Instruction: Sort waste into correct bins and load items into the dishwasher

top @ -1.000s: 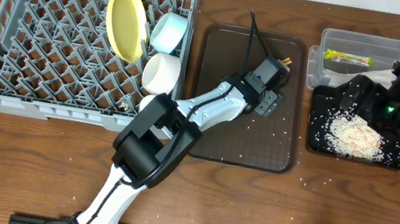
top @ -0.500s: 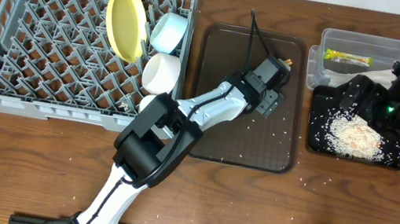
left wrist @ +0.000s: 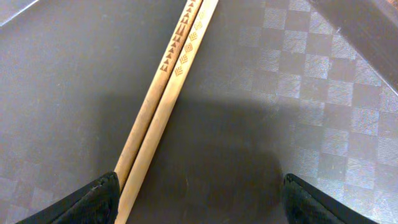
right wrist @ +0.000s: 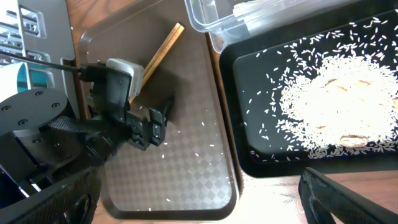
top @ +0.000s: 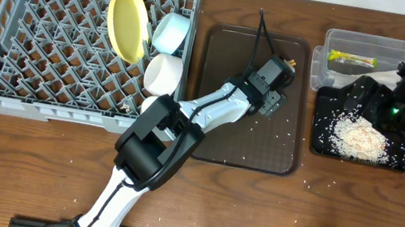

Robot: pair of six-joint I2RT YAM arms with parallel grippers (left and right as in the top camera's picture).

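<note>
A pair of wooden chopsticks (left wrist: 168, 93) lies on the brown serving tray (top: 216, 132), and its far end peeks out past my left wrist (top: 291, 62). My left gripper (left wrist: 199, 186) hangs low over the tray, open. The chopsticks run just inside its left finger (left wrist: 93, 199) and nothing is gripped. My right gripper (right wrist: 199, 193) is open and holds nothing, up above the left edge of the black tray (right wrist: 249, 162). The grey dishwasher rack (top: 33, 64) holds the yellow plate (top: 127, 23), the light blue bowl (top: 171, 33) and the white bowl (top: 164, 74).
The clear tub (top: 333, 44) at the back right holds the green-yellow wrapper (top: 351, 58). In front of it the black tray (top: 323, 144) carries a heap of rice scraps (top: 359, 139). Loose grains dot the brown tray and the wooden table (top: 348, 216).
</note>
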